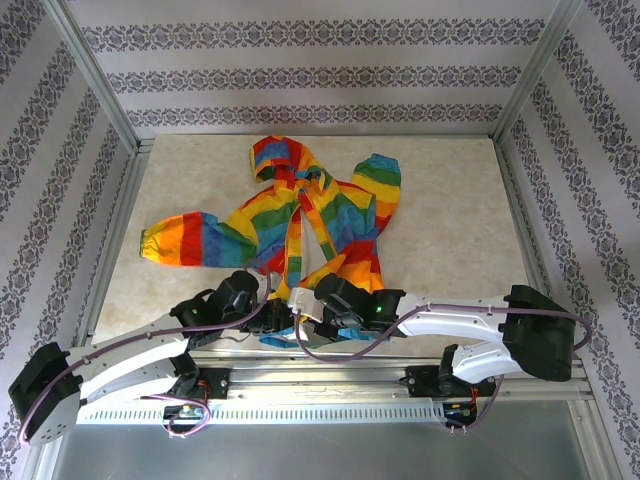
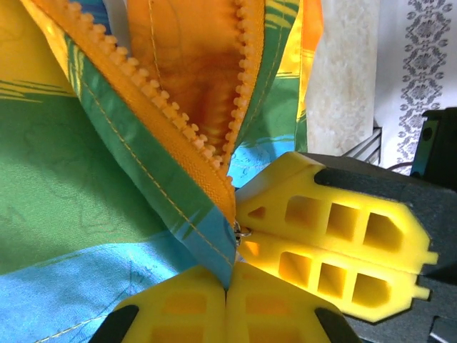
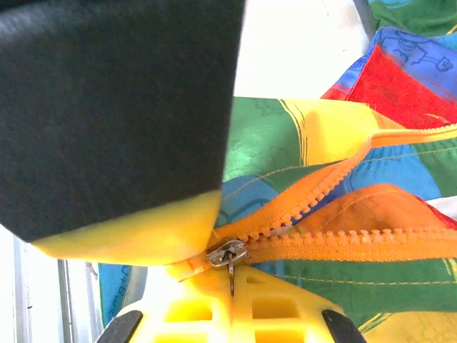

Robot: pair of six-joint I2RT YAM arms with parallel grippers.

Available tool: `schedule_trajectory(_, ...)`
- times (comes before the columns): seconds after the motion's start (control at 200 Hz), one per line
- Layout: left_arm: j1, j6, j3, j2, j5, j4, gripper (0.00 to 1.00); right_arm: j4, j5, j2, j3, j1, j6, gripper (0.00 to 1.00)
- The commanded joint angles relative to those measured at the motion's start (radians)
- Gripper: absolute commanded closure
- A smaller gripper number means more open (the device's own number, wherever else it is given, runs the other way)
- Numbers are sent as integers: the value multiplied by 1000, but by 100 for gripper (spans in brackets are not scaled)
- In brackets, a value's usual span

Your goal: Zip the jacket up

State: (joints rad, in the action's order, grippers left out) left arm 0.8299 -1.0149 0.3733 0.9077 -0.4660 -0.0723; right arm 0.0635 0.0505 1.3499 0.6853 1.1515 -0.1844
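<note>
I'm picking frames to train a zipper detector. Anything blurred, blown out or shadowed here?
Top external: even soft light, jacket sharp, no hard shadows. Left wrist: zipper teeth crisp, yellow fingers at the bottom edge slightly soft. Right wrist: slider in focus, but the dark finger upper left is blurred and the table behind it is blown out white.

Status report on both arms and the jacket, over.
Left gripper shut on jacket hem. Right gripper shut on zipper pull. Slider at bottom end, teeth open above. No obstruction seen.
</note>
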Motion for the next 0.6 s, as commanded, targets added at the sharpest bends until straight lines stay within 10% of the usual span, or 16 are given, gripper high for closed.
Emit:
schedule_trajectory(0.0, 12, 50, 41, -14, -14, -104, 100, 9, -11, 3, 29, -21, 29, 100)
schedule_trajectory(0.595, 9, 161, 132, -51, -71, -348, 100, 70, 44, 5, 80, -104, 7, 100)
